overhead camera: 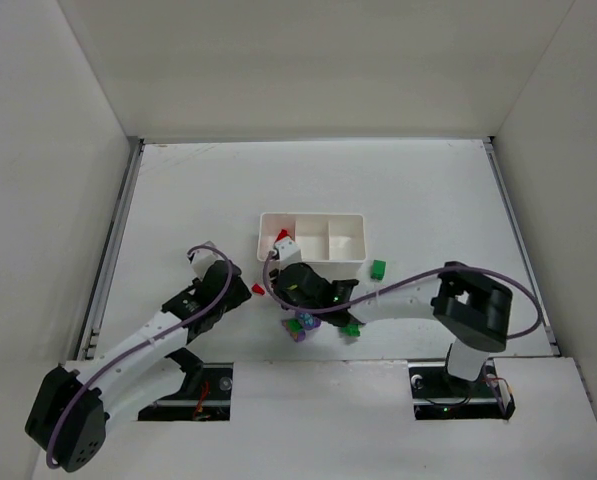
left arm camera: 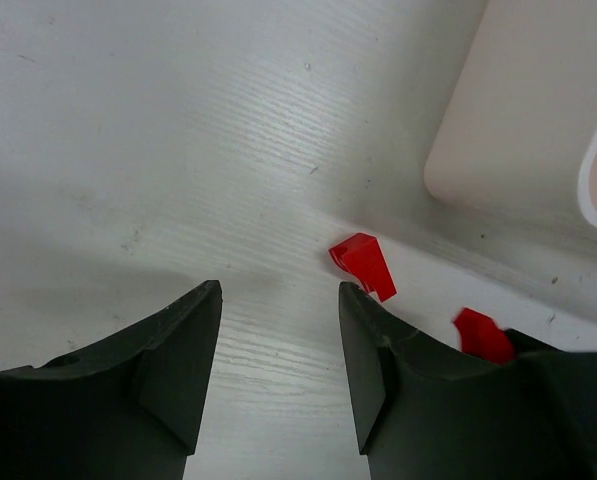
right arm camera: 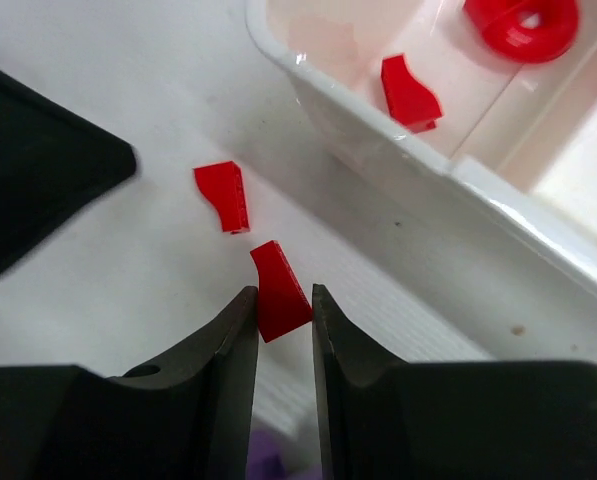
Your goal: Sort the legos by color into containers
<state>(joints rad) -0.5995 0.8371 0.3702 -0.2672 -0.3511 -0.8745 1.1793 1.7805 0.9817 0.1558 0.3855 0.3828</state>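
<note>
Pinching the red brick (right arm camera: 275, 275) only by its near end, the right gripper (right arm camera: 283, 300) might squirt it out before reaching the tray (right arm camera: 378, 130) at one o'clock; left gripper (left arm camera: 278, 300) sits spread, empty.

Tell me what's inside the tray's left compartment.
A red sloped brick and a red round piece; the rest of the left compartment is cut off or covered.
</note>
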